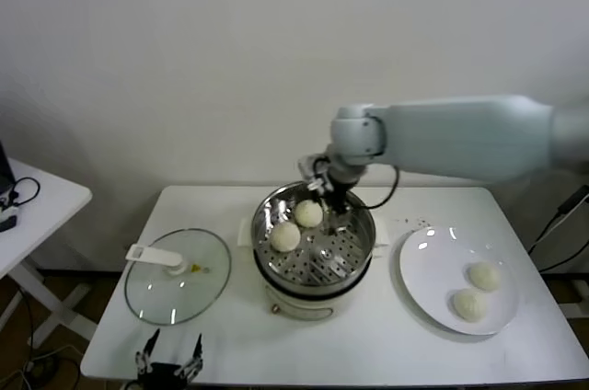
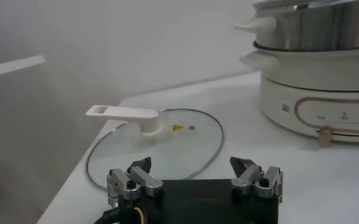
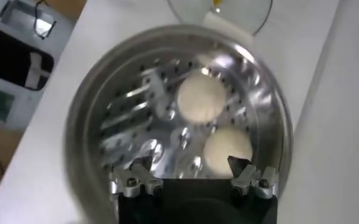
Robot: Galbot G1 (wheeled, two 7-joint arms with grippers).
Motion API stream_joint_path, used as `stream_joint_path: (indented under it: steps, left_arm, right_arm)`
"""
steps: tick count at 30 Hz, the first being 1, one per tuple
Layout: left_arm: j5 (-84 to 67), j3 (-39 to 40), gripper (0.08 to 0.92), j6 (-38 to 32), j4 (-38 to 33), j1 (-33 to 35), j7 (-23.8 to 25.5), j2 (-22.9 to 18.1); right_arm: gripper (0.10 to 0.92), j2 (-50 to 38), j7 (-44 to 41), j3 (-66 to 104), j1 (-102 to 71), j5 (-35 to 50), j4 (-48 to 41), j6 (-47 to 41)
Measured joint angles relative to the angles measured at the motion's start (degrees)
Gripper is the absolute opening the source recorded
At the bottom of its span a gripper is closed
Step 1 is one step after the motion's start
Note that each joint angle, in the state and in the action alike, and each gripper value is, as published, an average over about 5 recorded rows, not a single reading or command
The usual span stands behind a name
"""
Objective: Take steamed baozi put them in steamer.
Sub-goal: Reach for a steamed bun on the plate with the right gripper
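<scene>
The steamer (image 1: 354,257) stands mid-table, a shiny perforated basket on a cream pot base. Two steamed baozi lie inside it, one (image 1: 308,213) toward the back and one (image 1: 285,236) to its left. Two more baozi (image 1: 484,276) (image 1: 470,304) rest on the white plate (image 1: 428,270) at the right. My right gripper (image 1: 332,210) hangs open over the back of the basket, just right of the rear bun. In the right wrist view its gripper (image 3: 189,165) holds nothing, with one baozi (image 3: 227,150) near one finger and the other (image 3: 201,99) farther in. My left gripper (image 1: 169,360) is parked open at the table's front left edge.
A round glass lid (image 1: 177,277) with a white handle lies flat left of the steamer; the left wrist view shows the lid (image 2: 161,143) just beyond the left gripper (image 2: 192,164) and the steamer (image 2: 316,73) farther off. A small white side table (image 1: 37,206) stands at the far left.
</scene>
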Motion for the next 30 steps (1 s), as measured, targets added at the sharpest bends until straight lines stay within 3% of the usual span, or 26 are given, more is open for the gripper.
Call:
stream_joint_path:
  steps: [14, 22, 30]
  left_arm:
    - [0.9, 0.6, 0.823, -0.4, 0.2, 0.1, -0.1, -0.2]
    - [1.5, 0.7, 0.823, -0.3, 0.3, 0.1, -0.1, -0.7]
    - [2.2, 0.5, 0.823, -0.1, 0.5, 0.3, -0.2, -1.1]
  right_arm:
    - [0.823, -22.1, -2.9, -11.7, 6.0, -11.5, 8.1, 4.4]
    - [0.823, -31.6, -2.9, -6.5, -5.1, -20.4, 6.7, 5.7]
    - [0.823, -35.6, -3.2, 4.0, -19.5, -27.3, 2.7, 7.2]
